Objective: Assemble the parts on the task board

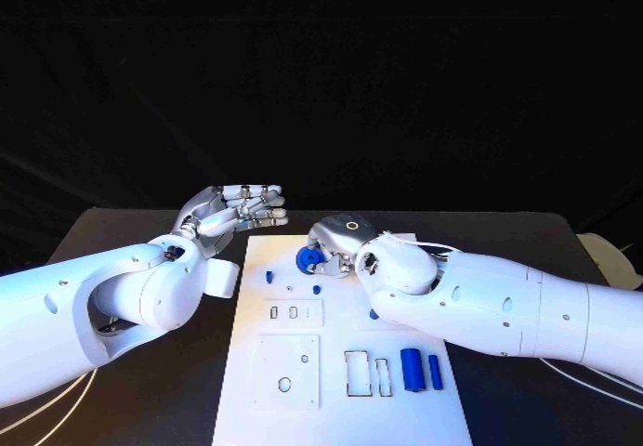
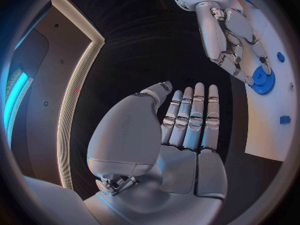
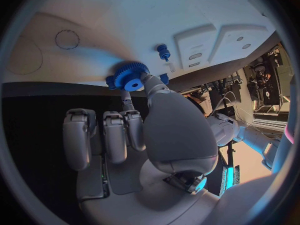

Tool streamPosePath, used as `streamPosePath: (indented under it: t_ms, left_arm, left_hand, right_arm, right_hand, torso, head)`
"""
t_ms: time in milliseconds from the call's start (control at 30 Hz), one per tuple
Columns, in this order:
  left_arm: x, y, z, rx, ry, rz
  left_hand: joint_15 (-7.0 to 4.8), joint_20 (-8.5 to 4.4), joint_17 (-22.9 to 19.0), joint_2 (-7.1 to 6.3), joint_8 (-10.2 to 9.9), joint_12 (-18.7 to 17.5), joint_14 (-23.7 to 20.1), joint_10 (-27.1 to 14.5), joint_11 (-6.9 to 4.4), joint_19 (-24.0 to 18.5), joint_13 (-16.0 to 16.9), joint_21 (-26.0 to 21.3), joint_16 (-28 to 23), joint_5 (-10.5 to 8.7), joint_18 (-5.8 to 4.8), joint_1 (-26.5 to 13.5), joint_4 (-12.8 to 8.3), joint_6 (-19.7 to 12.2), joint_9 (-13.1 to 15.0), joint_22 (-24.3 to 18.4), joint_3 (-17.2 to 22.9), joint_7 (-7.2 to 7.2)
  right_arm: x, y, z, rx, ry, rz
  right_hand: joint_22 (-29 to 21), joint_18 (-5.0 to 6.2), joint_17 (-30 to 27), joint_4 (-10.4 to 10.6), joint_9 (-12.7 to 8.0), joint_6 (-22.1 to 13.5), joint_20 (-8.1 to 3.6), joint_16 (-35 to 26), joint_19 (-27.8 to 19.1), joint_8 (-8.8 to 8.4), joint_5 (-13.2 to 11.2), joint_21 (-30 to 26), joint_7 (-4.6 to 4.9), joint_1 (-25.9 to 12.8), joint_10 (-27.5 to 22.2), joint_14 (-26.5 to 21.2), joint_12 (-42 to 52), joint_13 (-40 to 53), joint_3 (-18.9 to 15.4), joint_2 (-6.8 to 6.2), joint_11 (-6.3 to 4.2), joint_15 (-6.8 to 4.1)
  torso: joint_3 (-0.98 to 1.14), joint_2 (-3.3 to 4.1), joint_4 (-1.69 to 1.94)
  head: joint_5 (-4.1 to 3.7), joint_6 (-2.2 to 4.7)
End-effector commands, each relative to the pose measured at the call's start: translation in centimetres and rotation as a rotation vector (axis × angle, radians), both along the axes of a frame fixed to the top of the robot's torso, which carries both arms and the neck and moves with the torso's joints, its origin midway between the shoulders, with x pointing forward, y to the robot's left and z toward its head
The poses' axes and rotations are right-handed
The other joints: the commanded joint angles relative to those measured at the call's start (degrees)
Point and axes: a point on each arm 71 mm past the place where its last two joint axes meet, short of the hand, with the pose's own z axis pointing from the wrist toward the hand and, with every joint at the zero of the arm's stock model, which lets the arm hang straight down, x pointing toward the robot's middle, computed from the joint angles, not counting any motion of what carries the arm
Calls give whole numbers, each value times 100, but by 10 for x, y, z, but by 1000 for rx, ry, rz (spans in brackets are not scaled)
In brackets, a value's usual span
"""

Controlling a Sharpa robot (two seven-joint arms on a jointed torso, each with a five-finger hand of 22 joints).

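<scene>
Under my right hand (image 1: 342,249), over the far end of the white board (image 1: 335,409), is the blue gear (image 1: 308,259); the fingertips pinch it, and the right wrist view shows it (image 3: 130,76) held up off the board, so I judge I am carrying it rather than seating it on its post there. Just beside the gear stands a small blue peg (image 3: 164,51), clear of the fingers; I take it as a neighbouring part already standing in the board.

My left hand (image 1: 242,209) hangs off the board's far left corner, over the black table (image 1: 134,232); it holds nothing, its fingers straight and close together in its own wrist view (image 2: 190,117); I read that as parked out of the way, close enough to steady the board if it shifts.

Nearer my body than the right hand, two blue cylinders (image 1: 422,369) lie side by side next to empty slots; they are well apart from either hand, presumably waiting for their turn.
</scene>
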Motion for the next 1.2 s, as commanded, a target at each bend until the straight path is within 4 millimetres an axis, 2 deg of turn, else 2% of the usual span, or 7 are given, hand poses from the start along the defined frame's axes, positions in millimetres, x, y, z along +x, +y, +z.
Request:
streamPosePath:
  t_ms: [33,167,300,400,533,667,1200]
  left_arm:
    - [0,-2,1,-8,-6,-20]
    - [0,-2,1,-7,-5,-20]
    - [0,-2,1,-7,-5,-19]
    - [0,-2,1,-7,-5,-19]
    - [0,-2,1,-5,-1,-17]
    - [0,-2,1,-4,1,-18]
    - [0,-2,0,-2,5,-15]
  left_hand:
    - [11,-10,9,9,-40,-28,-20,-7,36,-31,-2,-37,-30,-14,65,26,3,-7,-6,-9,39,33]
    - [11,-10,9,9,-40,-28,-20,-7,36,-31,-2,-37,-30,-14,65,26,3,-7,-6,-9,39,33]
    - [11,-10,9,9,-40,-28,-20,-7,36,-31,-2,-37,-30,-14,65,26,3,-7,-6,-9,39,33]
    - [11,-10,9,9,-40,-28,-20,-7,36,-31,-2,-37,-30,-14,65,26,3,-7,-6,-9,39,33]
    - [15,-9,11,3,-52,-41,-24,-9,41,-35,-2,-40,-42,-17,64,18,4,-12,-7,-13,43,43]
    - [18,-8,11,2,-59,-49,-29,-13,45,-37,-2,-41,-48,-16,64,17,2,-17,-8,-15,47,48]
    - [24,-7,11,6,-74,-66,-39,-22,52,-44,-3,-45,-63,-13,63,29,-8,-26,-9,-20,66,57]
  right_arm:
    - [1,0,-2,-2,8,6]
    - [2,-1,-2,4,9,1]
    - [2,-2,-2,11,12,1]
    - [2,-1,-2,11,25,6]
    - [2,-2,-5,5,60,8]
    - [3,-3,-7,3,92,6]
    - [8,-10,-13,-19,162,-26]
  right_hand:
    - [747,-14,1304,19,-36,-52,-13,13,77,-86,-56,-43,23,-74,78,552,-64,843,23,-54,11,20]
    - [720,-7,1298,53,-89,-216,27,11,53,-226,-233,-72,90,-150,-10,550,-162,747,21,-105,73,71]
    - [712,-3,1311,136,-159,-467,84,16,42,-429,-542,-88,156,-281,-58,552,-210,702,-41,-187,139,132]
    - [719,-2,1331,279,-165,-464,115,23,45,-480,-597,-90,169,-438,-56,557,-203,710,-110,-239,158,154]
    - [720,1,1340,554,-145,-333,128,27,41,-476,-327,-100,162,-704,-19,558,-154,761,-153,-203,156,156]
    - [737,-2,1356,689,-128,-236,126,33,51,-463,-148,-94,149,-817,14,562,-111,807,-144,-162,146,151]
    - [762,-6,1389,801,-122,-179,114,45,66,-486,-88,-84,136,-991,48,570,-67,853,-137,-76,134,138]
  torso:
    - [-4,-4,4]
    - [-1,-1,0]
    - [-1,-3,-1]
    - [0,-1,1]
    - [2,-3,-1]
    - [1,0,2]
    - [0,-6,-4]
  head:
    - [6,-6]
    - [3,-2]
    - [4,0]
    - [1,4]
    - [10,-5]
    - [13,-13]
    - [10,-20]
